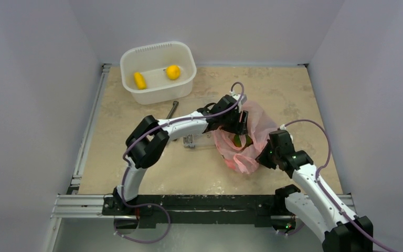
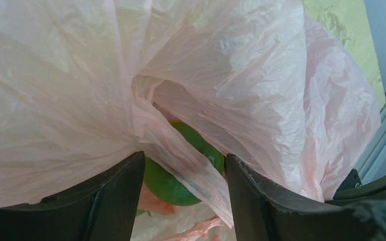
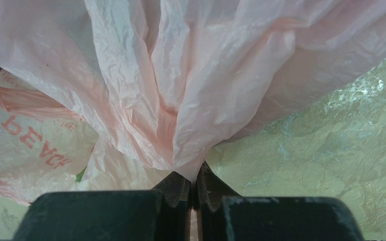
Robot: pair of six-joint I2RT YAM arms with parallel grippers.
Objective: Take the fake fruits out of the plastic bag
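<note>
**Pink bag held at one point, green fruit inside**

Surface and room: beige marbled table [image 1: 136, 173], enclosed by plain pale walls [image 1: 31, 79] on three sides; aluminium rails [image 1: 84, 202] along the left and near edges. White tub [image 1: 160, 93] at the far left, holding a long yellow fruit [image 1: 140, 81] and a round yellow fruit [image 1: 173, 72], apart from each other. Grey metal piece [image 1: 172, 110] flat on the table just in front of the tub.

Task item: pink plastic bag [image 1: 254, 123], thin and crinkled, right of centre on the table, between the two arms. Red lettering [image 3: 25, 135] printed on one panel. Green fruit [image 2: 168, 183] inside, seen through the mouth and partly veiled by a fold of film.

Left gripper [image 2: 183, 160]: reaches into the bag from the far-left side, fingers [image 2: 120, 201] spread wide. Green fruit sits between and just beyond the tips, with a strip of film across the gap. Contact with the fruit cannot be told.

Right gripper [image 3: 193, 175]: at the bag's near-right edge, fingers pressed together, pinching a gathered fold of film that fans upward from the tips.
</note>
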